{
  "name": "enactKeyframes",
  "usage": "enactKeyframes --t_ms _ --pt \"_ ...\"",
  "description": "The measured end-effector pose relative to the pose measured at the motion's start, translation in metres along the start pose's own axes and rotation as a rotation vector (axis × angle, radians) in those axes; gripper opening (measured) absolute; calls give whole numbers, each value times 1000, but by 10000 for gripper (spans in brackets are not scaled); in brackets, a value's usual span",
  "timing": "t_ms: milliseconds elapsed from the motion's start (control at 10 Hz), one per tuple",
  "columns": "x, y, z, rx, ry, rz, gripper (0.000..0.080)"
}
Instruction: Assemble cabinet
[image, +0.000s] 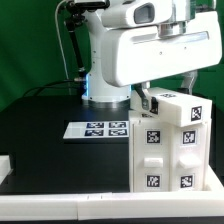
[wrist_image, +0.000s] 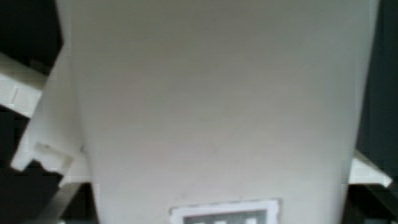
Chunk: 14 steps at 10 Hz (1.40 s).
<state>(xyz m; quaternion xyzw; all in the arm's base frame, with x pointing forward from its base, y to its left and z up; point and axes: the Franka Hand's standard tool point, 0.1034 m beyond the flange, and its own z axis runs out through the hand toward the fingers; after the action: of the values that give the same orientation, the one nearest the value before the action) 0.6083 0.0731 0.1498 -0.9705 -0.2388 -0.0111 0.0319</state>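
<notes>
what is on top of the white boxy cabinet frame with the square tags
A small white tagged block sits on top of the white boxy plastic cabinet frame. The robot arm covers the frame's back top edge, so anything behind there is hidden.

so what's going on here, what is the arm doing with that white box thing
A white robot arm reaches down over a tall white plastic cabinet frame with square black-and-white tags, which stands on the black table toward the exterior view's right. The claw is visible there. The wrist view is filled by a white panel, so the grip cannot be confirmed. The flat white marker board lies beside the frame.
</notes>
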Motion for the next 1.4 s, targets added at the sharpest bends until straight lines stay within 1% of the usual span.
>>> enactKeyframes --t_ms 300,700,1000,1200,1300,1400 --pt "1 -1 0 -1 2 233 558" --pt "1 0 0 -1 2 420 558" --pt "2 -1 -1 -1 6 640 558" --pt "-1 -2 1 23 66 871 558" --pt "-3 -2 0 33 82 989 558" --pt "-2 -3 0 36 84 1067 558"
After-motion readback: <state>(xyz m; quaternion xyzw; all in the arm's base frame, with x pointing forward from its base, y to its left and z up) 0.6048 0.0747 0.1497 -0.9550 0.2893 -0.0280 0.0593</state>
